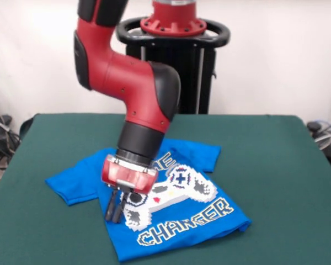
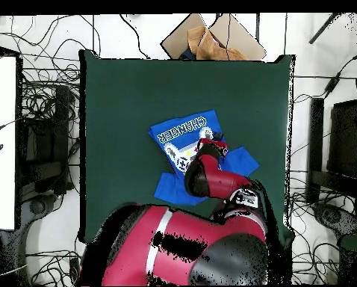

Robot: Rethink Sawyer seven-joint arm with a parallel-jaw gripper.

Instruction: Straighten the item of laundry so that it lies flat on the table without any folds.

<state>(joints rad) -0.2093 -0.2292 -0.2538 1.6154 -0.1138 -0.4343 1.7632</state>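
The bright blue T-shirt [image 1: 171, 221] lies print side up on the dark green table [image 1: 276, 165], near the middle and turned at an angle. Its controller print and the word "CHANGER" show. Both sleeves are spread out, and the hem corner at the right curls slightly. My gripper [image 1: 114, 212] points down at the shirt's left part, beside the print. Its two black fingers [image 1: 110, 208] stand close together with their tips on the cloth. In the overhead view the shirt [image 2: 183, 134] sits mid-table, and the arm covers its near part and the gripper [image 2: 211, 142].
The robot pedestal [image 1: 174, 49] stands behind the table's far edge. In the overhead view a cardboard box [image 2: 211, 37] lies past the table's top edge. Cables [image 2: 39, 112] run along both sides, and a white surface [image 2: 2, 142] is at the left.
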